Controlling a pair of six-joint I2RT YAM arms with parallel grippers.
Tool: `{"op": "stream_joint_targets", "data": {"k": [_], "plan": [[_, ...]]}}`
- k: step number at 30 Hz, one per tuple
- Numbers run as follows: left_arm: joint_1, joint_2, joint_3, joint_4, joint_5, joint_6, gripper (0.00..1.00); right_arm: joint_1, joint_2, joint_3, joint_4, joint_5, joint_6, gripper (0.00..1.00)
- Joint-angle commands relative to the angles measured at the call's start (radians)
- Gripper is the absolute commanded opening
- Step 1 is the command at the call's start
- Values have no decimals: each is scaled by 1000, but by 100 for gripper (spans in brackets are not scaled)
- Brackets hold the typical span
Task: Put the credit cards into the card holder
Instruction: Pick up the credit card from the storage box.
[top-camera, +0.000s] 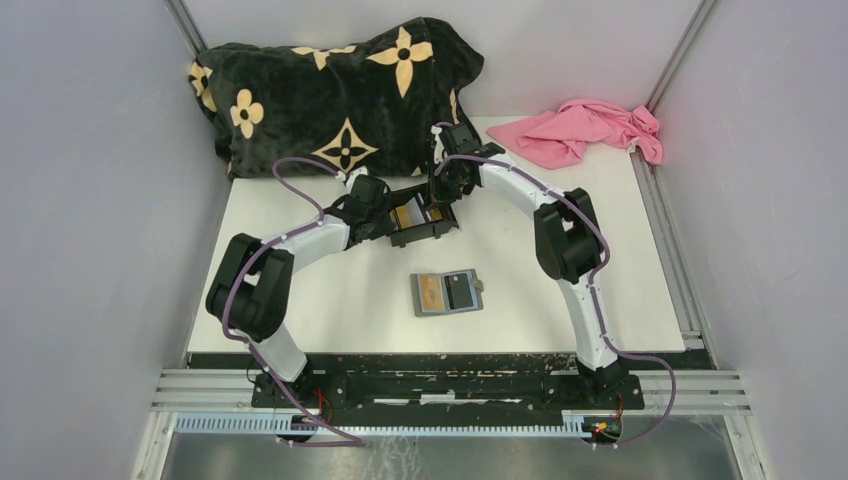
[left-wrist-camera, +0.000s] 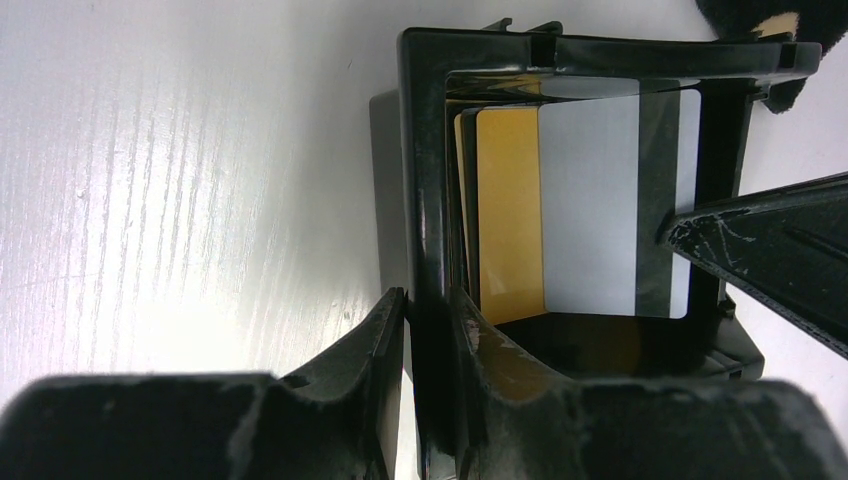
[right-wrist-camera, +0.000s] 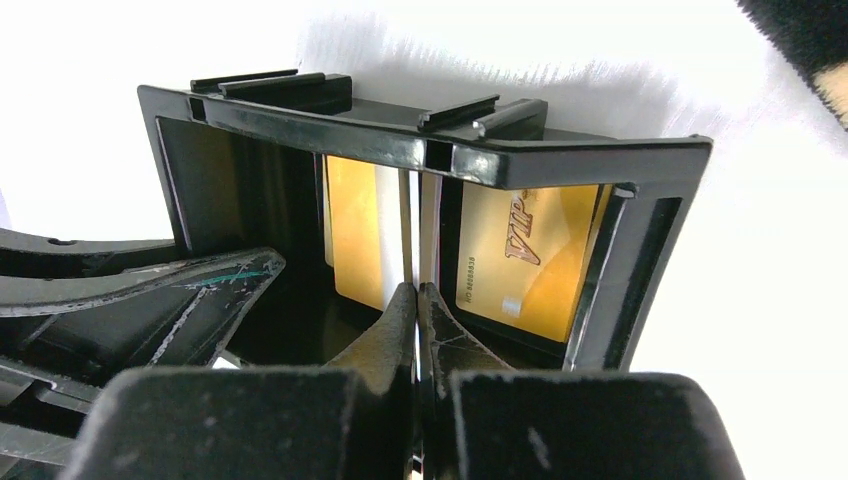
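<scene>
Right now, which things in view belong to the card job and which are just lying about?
Job: gold plastic card; silvery-white plastic card; black plastic box holding them; flat grey bifold wallet.
Lying about: crumpled pink cloth; black flower-patterned blanket.

The overhead view is evenly lit and sharp, with soft shadows under the arms (top-camera: 310, 238). In the wrist views the white counter (left-wrist-camera: 180, 180) burns out in glare; the right gripper (right-wrist-camera: 415, 292) near the lens looks soft.
</scene>
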Motion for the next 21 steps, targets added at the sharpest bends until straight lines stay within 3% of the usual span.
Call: {"op": "stream_joint_targets", "data": {"k": [1, 13, 21], "plan": [[3, -31, -19, -18, 5, 41, 29, -19, -75, -12, 67, 1, 10, 1], [7, -94, -38, 1, 0, 46, 51, -25, -132, -44, 104, 0, 19, 1], [7, -162, -20, 16, -33, 64, 59, -25, -165, -48, 114, 3, 17, 1]]}}
